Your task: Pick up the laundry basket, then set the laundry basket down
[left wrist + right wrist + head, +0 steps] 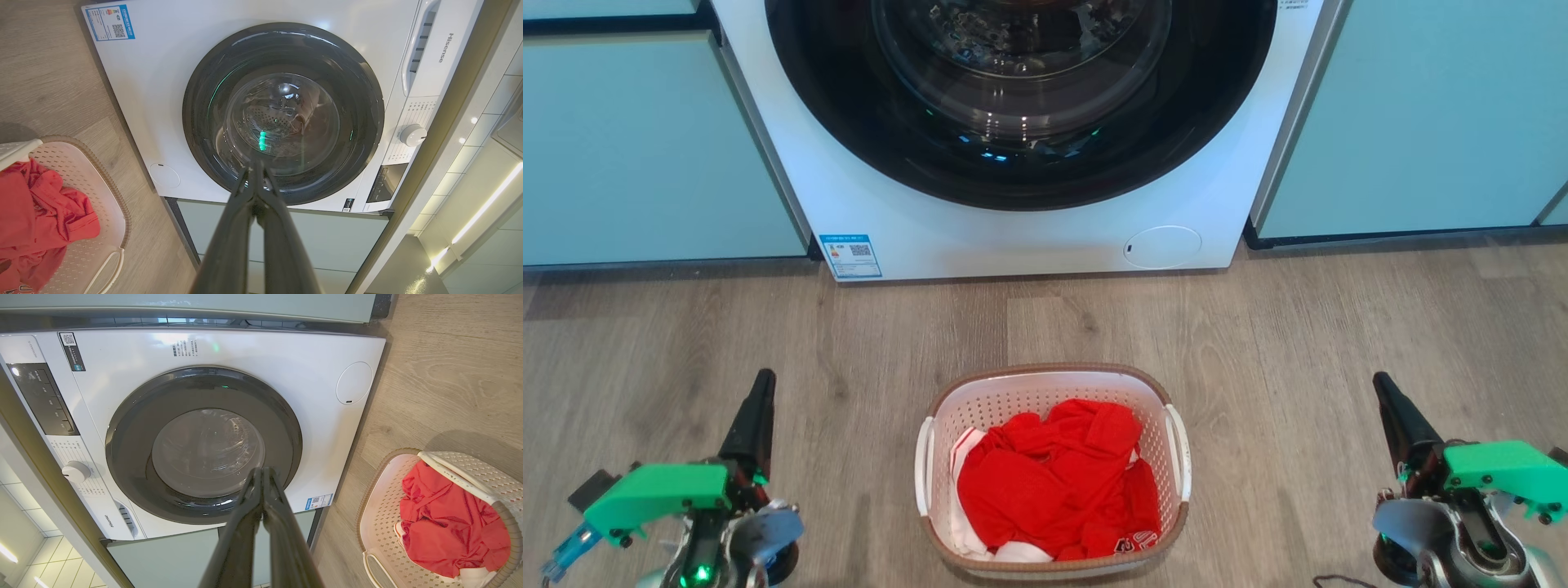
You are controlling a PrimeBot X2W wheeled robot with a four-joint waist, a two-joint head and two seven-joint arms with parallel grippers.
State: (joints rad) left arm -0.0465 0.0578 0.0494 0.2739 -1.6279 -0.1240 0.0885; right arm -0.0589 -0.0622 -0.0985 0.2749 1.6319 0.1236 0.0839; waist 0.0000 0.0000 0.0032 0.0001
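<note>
Two grippers sat low and nearest, one on each side: the left gripper (760,390) and the right gripper (1385,394), both pointing forward toward the machine. Each had its two long dark fingers pressed together, tips meeting, with nothing held between them. The wrist views showed the same on both arms.

Between them, and well apart from either, the laundry basket (1045,369) stood upright on the wood-look floor (1298,343), with neither gripper touching it. Its white perforated walls and brown woven-look rim were plain to see, with a white handle on each side. A crumpled red garment (1054,482) with some white trim lay inside, covering most of the bottom.

Beyond the basket ran a stretch of floor, and then the white front-loading washing machine (947,237) with its round dark door shut. A small blue label sat at its lower left corner in the head view. Pale green cabinet fronts (645,147) flanked the machine on both sides.
</note>
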